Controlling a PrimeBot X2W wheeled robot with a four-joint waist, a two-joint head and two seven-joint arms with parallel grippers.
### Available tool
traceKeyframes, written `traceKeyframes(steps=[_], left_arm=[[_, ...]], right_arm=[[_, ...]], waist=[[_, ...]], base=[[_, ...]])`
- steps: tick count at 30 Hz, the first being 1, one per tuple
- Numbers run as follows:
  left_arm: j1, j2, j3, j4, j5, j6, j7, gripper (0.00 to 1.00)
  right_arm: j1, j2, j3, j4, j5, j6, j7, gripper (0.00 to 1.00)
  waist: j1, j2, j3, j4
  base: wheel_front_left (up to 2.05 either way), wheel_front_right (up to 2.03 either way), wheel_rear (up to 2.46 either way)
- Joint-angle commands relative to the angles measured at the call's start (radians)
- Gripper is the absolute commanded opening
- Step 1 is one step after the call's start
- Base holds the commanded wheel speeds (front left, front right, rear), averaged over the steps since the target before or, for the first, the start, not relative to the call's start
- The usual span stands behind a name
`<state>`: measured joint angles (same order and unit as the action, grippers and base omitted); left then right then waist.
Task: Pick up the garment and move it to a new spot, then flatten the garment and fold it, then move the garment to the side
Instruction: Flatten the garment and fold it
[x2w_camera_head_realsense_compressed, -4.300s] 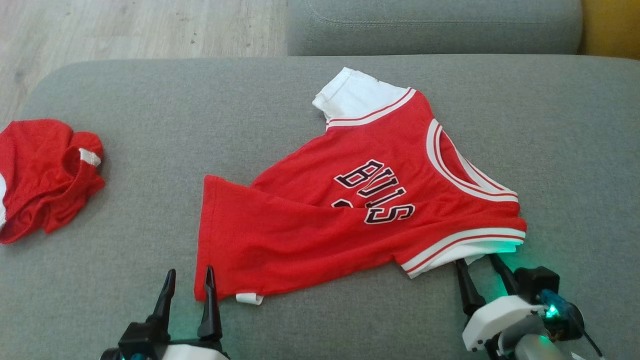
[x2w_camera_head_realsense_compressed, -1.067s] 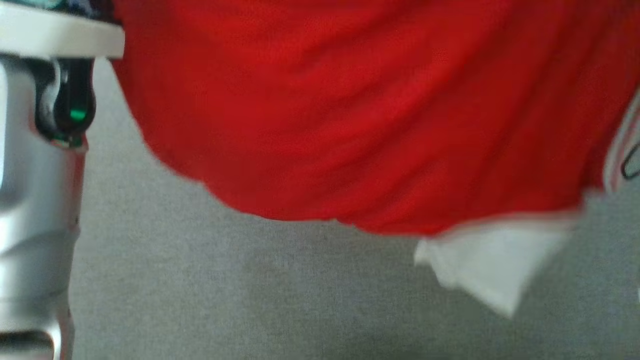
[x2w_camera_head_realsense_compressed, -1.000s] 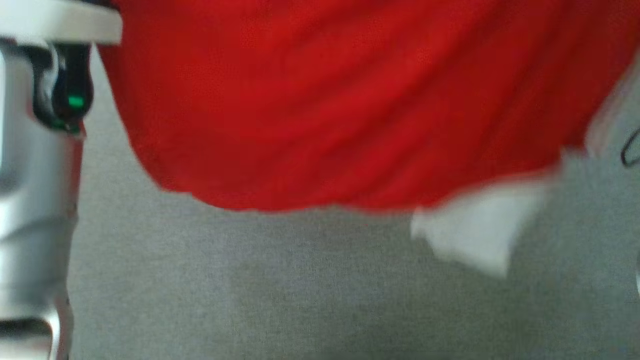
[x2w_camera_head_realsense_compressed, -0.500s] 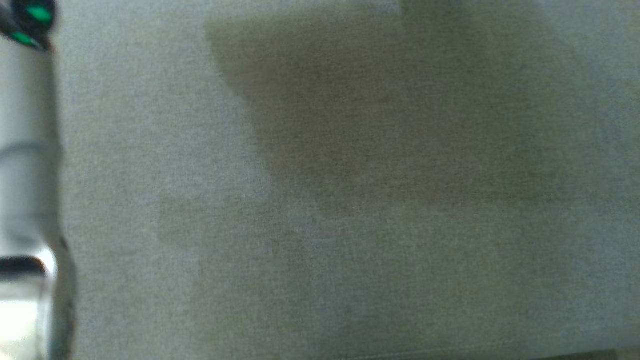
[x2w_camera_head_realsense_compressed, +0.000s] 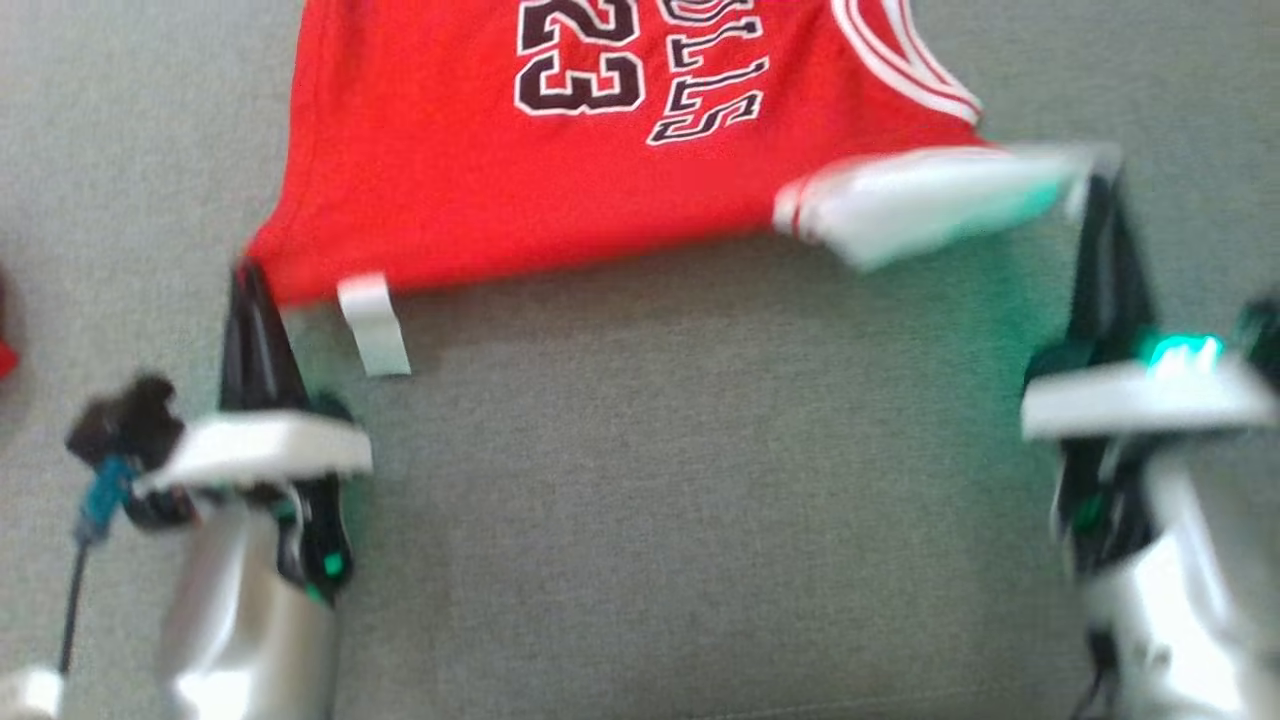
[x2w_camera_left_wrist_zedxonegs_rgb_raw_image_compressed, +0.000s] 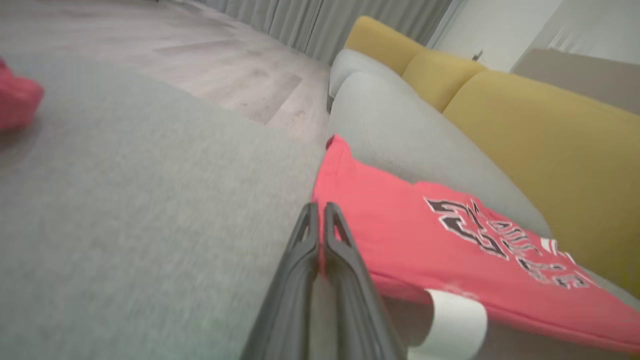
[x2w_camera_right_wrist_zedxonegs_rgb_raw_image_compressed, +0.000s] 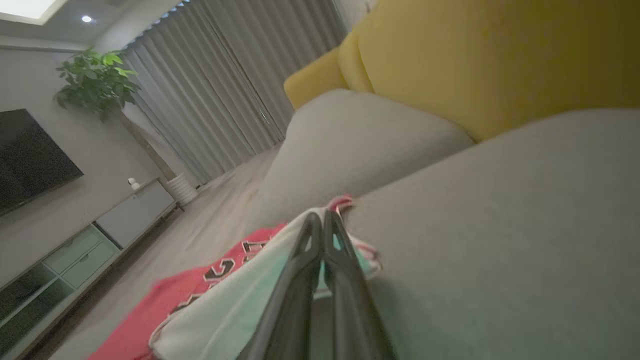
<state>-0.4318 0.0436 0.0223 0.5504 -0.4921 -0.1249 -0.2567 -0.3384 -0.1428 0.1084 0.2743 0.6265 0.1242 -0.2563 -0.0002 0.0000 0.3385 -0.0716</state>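
**Both grippers clenched on the jersey's near edge**

The left gripper (x2w_camera_head_realsense_compressed: 250, 290) is closed on the hem corner of the jersey (x2w_camera_head_realsense_compressed: 500, 170). In the left wrist view its two fingers press together with red cloth caught at the tips. The right gripper (x2w_camera_head_realsense_compressed: 1100, 200) is shut in the same way on the white sleeve (x2w_camera_head_realsense_compressed: 930, 200), which bunches around its fingers in the right wrist view.

The grey sofa seat (x2w_camera_head_realsense_compressed: 640, 480) spreads under and between both grippers. The jersey lies on it just beyond the fingertips and spans from one gripper to the other. Its near edge runs between the two holds with a slight sag.

The jersey looks light, soft and limp, so it should drape and crease wherever it is unsupported. A thin pinch of the cloth could also slip. The firmest places to hold are probably the stitched parts, the hem corner and the sleeve band. Keeping the two holds wide apart should keep the cloth spread.

It is red, with a black, white-edged "23" and lettering. Red-and-white striped trim runs round the neck, which lies beyond the right gripper toward the left one. A small white label (x2w_camera_head_realsense_compressed: 372, 325) hangs from the hem just to the right of the left gripper's tips.
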Motion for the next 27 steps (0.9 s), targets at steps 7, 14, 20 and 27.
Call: traceKeyframes(steps=[7,14,20,27], left_arm=[[0.135,0.007,0.04,-0.048,-0.038,-0.005,-0.005,0.0],[0.257,0.007,0.007,-0.064,-0.065,-0.006,-0.005,0.0],[0.387,0.007,-0.002,-0.092,-0.103,-0.006,-0.005,0.0],[0.453,0.007,-0.05,-0.153,-0.117,-0.006,-0.005,0.0]], right_arm=[[0.242,0.042,0.017,-0.087,0.022,0.007,-0.005,0.0],[0.38,0.034,0.036,-0.101,0.027,0.007,-0.005,0.0],[0.474,0.02,0.044,-0.123,0.023,0.007,0.01,0.0],[0.52,0.029,0.029,-0.171,0.036,0.007,0.019,0.0]], waist=[[0.0002,0.0,-0.078,-0.017],[0.0002,0.0,-0.163,-0.034],[0.0002,0.0,-0.245,-0.048],[0.0002,0.0,-0.262,-0.037]], base=[[0.0,0.0,0.0],[0.0,0.0,0.0],[0.0,0.0,0.0],[0.0,0.0,0.0]])
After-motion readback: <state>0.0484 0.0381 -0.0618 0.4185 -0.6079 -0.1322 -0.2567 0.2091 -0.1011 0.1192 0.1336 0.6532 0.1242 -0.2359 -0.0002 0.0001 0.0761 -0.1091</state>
